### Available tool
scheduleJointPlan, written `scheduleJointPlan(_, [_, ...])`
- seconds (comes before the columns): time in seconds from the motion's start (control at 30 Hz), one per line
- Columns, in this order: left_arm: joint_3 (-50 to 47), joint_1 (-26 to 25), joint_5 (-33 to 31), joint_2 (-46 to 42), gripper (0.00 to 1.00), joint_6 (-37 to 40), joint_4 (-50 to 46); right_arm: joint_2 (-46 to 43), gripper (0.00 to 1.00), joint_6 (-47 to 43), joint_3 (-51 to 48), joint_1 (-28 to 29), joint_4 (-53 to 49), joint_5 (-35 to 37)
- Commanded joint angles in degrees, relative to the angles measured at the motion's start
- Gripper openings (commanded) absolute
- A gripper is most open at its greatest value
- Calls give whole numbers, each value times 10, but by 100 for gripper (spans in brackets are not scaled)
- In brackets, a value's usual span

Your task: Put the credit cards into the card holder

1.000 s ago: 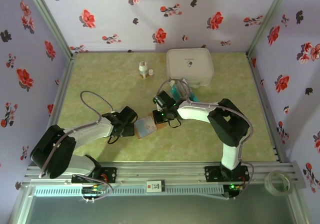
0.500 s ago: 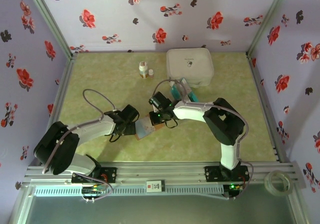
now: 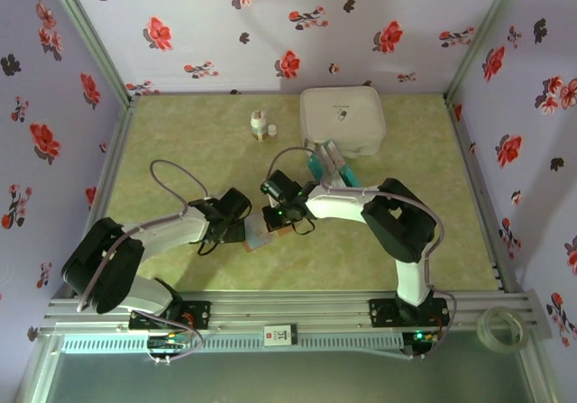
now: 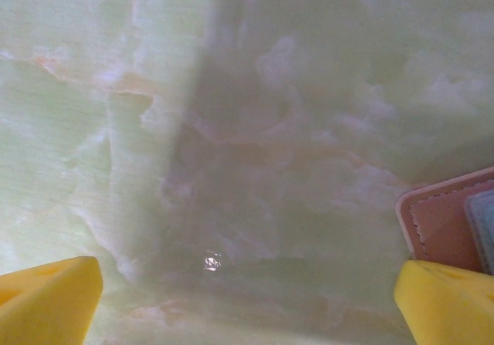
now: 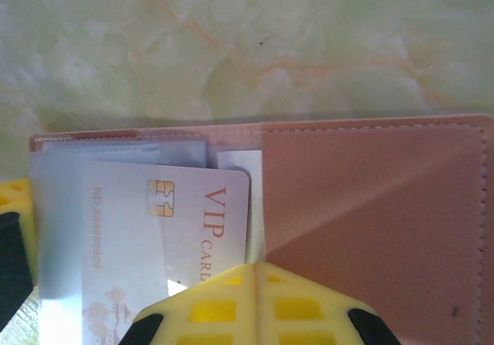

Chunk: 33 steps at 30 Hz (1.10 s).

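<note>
Credit card (image 5: 166,229) half inside card holder (image 5: 370,206), lower edge hidden by closed right pincer (image 5: 255,283); left pincer (image 4: 247,299) gaping.

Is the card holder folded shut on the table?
No, the card holder lies opened out flat, with a white VIP card resting on its inner side.

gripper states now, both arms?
Left gripper: open, holding nothing; one finger next to the card holder.
Right gripper: shut, tips at the VIP card edge; whether it grips it cannot be told.
</note>
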Motion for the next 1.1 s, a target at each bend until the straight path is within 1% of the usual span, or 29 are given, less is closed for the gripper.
scheduleJointPlan(0.0, [-6, -3, 13, 22, 100, 10, 25, 14, 3, 9, 19, 10, -2, -15])
scheduleJointPlan(0.27, [-10, -3, 11, 24, 100, 15, 35, 13, 3, 29, 24, 19, 16, -30])
scheduleJointPlan(0.53, [-2, 21, 7, 33, 100, 38, 48, 9, 2, 67, 1, 20, 65, -56])
scheduleJointPlan(0.8, [39, 55, 5, 28, 100, 68, 28, -32, 4, 67, -12, 16, 62, -27])
scheduleJointPlan(0.93, [48, 64, 4, 1, 100, 72, 3, -50, 6, 62, -27, 2, 54, -11])
scheduleJointPlan(1.07, [43, 65, 6, -30, 100, 57, -26, -51, 7, 55, -39, -16, 49, -9])
